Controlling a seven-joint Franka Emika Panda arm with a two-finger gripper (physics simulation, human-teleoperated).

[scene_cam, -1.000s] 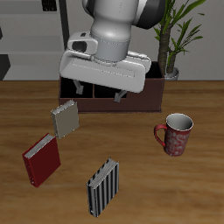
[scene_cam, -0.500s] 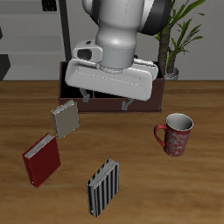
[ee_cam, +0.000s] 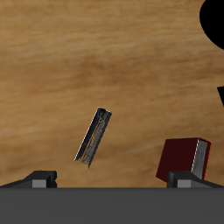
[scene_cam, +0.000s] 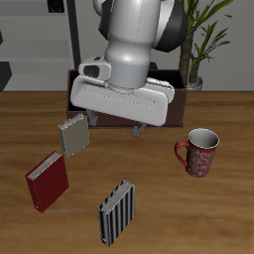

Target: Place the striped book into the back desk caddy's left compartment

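Note:
The striped book (scene_cam: 116, 211) stands upright near the table's front edge; it also shows in the wrist view (ee_cam: 94, 137). The back desk caddy (scene_cam: 177, 107) stands at the back of the table, mostly hidden behind my arm, and its compartments can be seen only in part. My gripper (scene_cam: 115, 125) hangs open and empty above the table, in front of the caddy and well behind and above the striped book. Its two fingertips (ee_cam: 39, 178) stand wide apart in the wrist view.
A red book (scene_cam: 47, 181) lies beside the striped book and shows in the wrist view (ee_cam: 184, 159). A small beige-grey book (scene_cam: 73, 135) lies farther back. A red patterned mug (scene_cam: 200, 152) stands on the other side. A potted plant (scene_cam: 193, 45) stands behind the caddy.
My gripper has moved away from the caddy toward the table's front edge, staying open. The books and the mug have not moved.

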